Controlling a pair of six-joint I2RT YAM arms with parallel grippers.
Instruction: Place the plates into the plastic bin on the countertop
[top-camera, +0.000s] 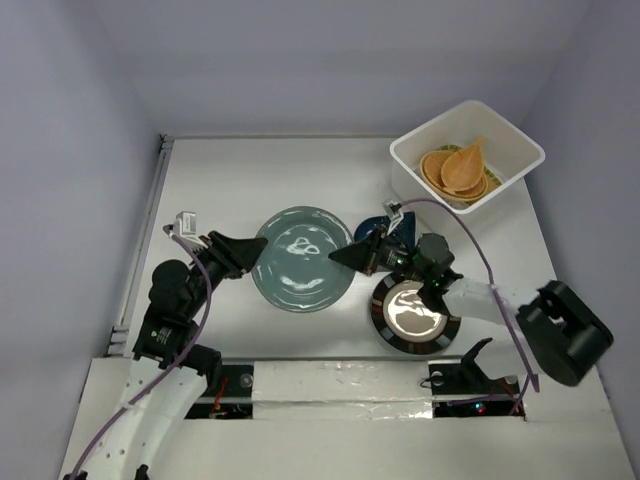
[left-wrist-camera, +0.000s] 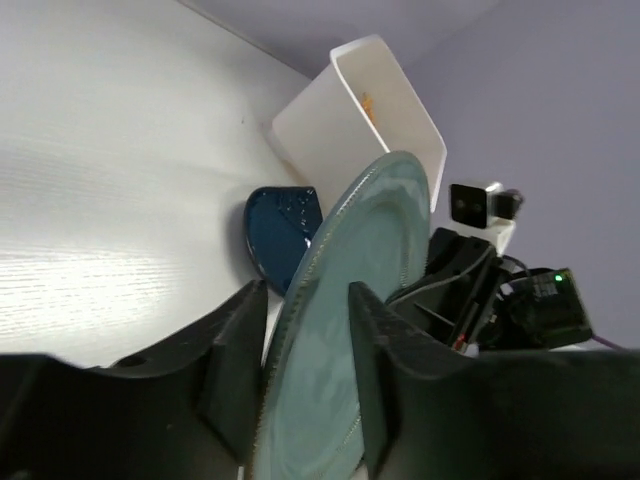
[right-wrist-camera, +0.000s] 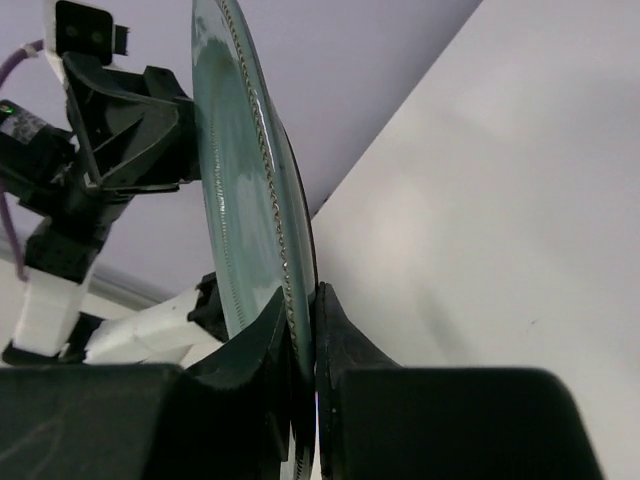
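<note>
Handover is taking place over the white countertop (top-camera: 220, 180): the grey-blue round plate (top-camera: 300, 258) is held up between your two arms, lifted clear of the countertop. Your right gripper (top-camera: 340, 257) is pinching one rim tight, while your left gripper (top-camera: 257, 255) is standing with jaws parted astride the opposite rim. Next, I reckon, you are needing to back the left arm clear, then swing the plate to the white plastic bin (top-camera: 425, 185) at far right.
</note>
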